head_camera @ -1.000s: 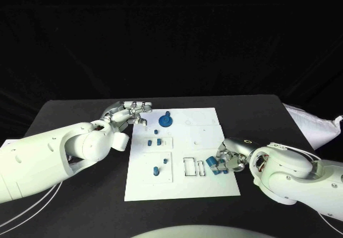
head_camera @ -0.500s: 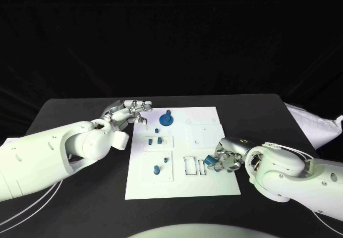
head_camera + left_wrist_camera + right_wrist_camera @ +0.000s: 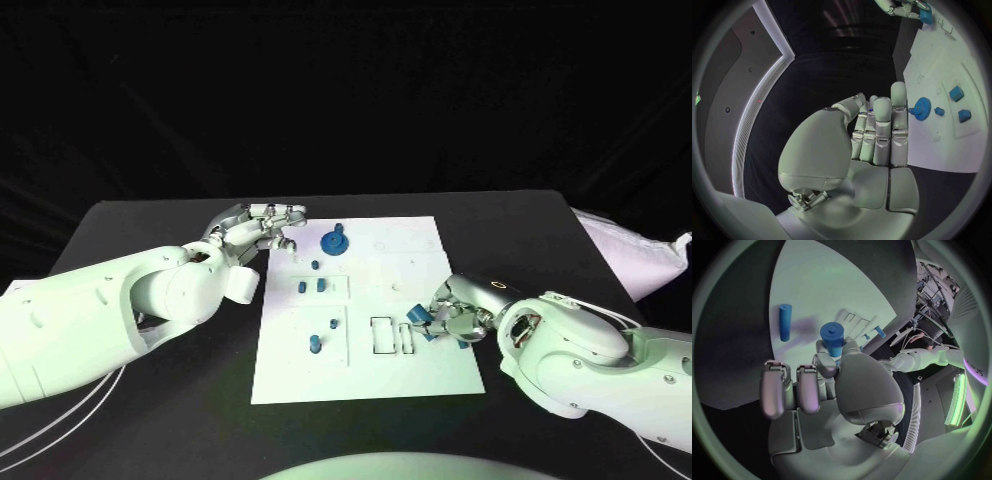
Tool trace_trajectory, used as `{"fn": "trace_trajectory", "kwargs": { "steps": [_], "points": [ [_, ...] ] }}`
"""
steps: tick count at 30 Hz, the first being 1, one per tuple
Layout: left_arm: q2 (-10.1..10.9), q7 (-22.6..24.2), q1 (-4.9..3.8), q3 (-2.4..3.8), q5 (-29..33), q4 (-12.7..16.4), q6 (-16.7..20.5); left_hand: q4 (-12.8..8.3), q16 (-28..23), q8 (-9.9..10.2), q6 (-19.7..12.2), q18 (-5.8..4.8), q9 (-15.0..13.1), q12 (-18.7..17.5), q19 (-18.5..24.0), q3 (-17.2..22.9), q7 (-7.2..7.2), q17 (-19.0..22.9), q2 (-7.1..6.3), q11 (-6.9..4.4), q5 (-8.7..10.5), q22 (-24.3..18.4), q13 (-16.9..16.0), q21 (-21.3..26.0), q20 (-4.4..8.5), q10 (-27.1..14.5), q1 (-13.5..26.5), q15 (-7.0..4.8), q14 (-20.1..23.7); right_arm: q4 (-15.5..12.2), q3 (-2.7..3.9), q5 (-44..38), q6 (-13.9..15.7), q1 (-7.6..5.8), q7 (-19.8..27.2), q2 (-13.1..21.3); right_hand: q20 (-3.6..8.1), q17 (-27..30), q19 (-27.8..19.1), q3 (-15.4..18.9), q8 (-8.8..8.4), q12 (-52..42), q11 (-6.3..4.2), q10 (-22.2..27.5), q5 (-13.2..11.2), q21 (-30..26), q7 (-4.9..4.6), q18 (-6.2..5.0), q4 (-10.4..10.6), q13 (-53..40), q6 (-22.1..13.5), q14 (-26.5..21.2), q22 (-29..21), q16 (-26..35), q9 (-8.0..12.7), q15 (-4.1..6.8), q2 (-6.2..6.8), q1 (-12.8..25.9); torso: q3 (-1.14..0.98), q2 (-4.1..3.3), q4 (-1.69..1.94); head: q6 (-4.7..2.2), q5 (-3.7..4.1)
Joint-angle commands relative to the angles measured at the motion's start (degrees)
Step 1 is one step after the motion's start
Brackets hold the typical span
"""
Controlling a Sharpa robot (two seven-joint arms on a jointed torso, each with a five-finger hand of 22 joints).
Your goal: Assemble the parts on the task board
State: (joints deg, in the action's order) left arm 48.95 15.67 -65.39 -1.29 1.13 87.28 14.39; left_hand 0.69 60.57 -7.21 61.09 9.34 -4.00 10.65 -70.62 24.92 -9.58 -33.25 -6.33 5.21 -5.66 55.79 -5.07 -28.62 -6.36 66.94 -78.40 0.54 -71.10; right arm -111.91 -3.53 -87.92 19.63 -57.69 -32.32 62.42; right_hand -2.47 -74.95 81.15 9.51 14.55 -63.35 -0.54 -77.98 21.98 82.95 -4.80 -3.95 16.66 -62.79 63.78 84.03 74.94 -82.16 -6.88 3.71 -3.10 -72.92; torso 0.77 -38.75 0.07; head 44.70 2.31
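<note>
Fingers (image 3: 832, 362) of the right hand (image 3: 454, 318) clamp a short blue cylinder (image 3: 833, 339), pinched against the thumb, while the rest of that hand's fingers are curled in and apart from it. The piece is a stubby round peg with a flat top, held over the right edge of the task board (image 3: 418, 375). A second, thinner blue rod (image 3: 785, 322) stands upright on the white plate just beside it, untouched.

The left hand (image 3: 264, 226) rests at the board's far left corner with its fingers (image 3: 879, 127) straight and pressed side by side, thumb tucked alongside, holding nothing.

The board is a flat white rectangle lying in the middle of the black worktop (image 3: 159, 240). Near its far edge sits a blue gear (image 3: 335, 241) with a small knob. Below that stand several small blue parts (image 3: 312, 286) in shallow recessed panels, and nearer the right hand are narrow outlined slots (image 3: 382, 336).

From the head camera the held cylinder is mostly hidden among the right fingers, only a bit of blue showing; the right wrist camera shows its round shape and the pinch plainly. The left wrist camera shows the gear's teeth (image 3: 921, 108) close to the left fingertips, with square blue blocks (image 3: 956, 93) beyond it.
</note>
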Motion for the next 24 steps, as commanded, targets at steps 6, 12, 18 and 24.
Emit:
{"fn": "trace_trajectory", "kwargs": {
  "steps": [6,12,18,24],
  "points": [
    [-0.1,0.3,0.04,0.03,-0.2,0.2,-1.0,-0.3,-0.1,-0.3,-0.4,1.09,0.1,0.3,-0.1,0.0,-0.05,0.1,-0.04,0.11,-0.23,-0.1,-0.1,0.2,0.07,-0.4,-0.6,0.03,0.4,-0.6,0.02,4.4,0.9,-0.11,1.0,-1.3,0.22,-1.3,0.5,0.8,0.66,-0.9,-0.23,-1.0,0.7,0.3,1.28,0.89,0.1,-1.0,1.9,3.7,2.3,-0.6,-1.7,0.64,-2.05,-0.1,0.06,-0.05,0.05,-0.03,-0.05],
    [-0.1,0.3,0.04,0.03,-0.2,0.3,-1.0,-0.3,-0.1,-0.3,-0.4,1.09,0.1,0.3,-0.1,0.0,-0.05,0.1,-0.04,0.11,-0.23,-0.1,-0.1,0.2,0.07,-0.4,-0.6,0.03,0.4,0.1,0.01,5.5,-2.2,-0.03,0.7,-3.3,0.33,-1.7,0.5,1.3,0.78,-1.7,-0.38,-1.6,0.7,0.3,1.47,0.91,0.1,-2.1,2.3,3.7,2.4,-0.8,-2.0,0.76,-2.51,0.8,0.06,-0.08,0.07,0.02,-0.19],
    [-0.1,0.3,0.04,0.03,-0.2,0.4,-1.0,-0.3,-0.1,-0.3,-0.4,1.09,0.1,0.3,-0.1,0.0,-0.05,0.1,-0.04,0.11,-0.23,-0.1,-0.1,0.2,0.07,-0.4,-0.6,0.03,0.4,0.7,0.01,5.8,-3.7,0.09,0.2,-5.0,0.44,-2.0,0.6,1.8,0.87,-2.2,-0.52,-2.0,0.5,0.4,1.63,0.94,0.1,-2.9,2.6,3.8,2.6,-1.0,-2.3,0.88,-2.88,1.7,0.01,-0.06,0.03,0.04,-0.29],
    [-0.1,0.3,0.04,0.03,-0.2,0.4,-1.0,-0.3,-0.1,-0.3,-0.4,1.09,0.1,0.3,-0.1,0.0,-0.05,0.1,-0.04,0.11,-0.23,-0.1,-0.1,0.2,0.07,-0.4,-0.6,0.03,0.4,1.0,0.01,5.2,-4.2,0.13,-0.5,-5.9,0.56,-2.3,0.7,3.1,0.86,-2.2,-0.62,-2.3,-0.5,0.5,1.74,0.98,0.1,-3.4,2.8,3.8,2.8,-1.2,-2.7,0.98,-2.83,3.4,0.00,-0.09,0.01,0.08,-0.39]
  ]
}}
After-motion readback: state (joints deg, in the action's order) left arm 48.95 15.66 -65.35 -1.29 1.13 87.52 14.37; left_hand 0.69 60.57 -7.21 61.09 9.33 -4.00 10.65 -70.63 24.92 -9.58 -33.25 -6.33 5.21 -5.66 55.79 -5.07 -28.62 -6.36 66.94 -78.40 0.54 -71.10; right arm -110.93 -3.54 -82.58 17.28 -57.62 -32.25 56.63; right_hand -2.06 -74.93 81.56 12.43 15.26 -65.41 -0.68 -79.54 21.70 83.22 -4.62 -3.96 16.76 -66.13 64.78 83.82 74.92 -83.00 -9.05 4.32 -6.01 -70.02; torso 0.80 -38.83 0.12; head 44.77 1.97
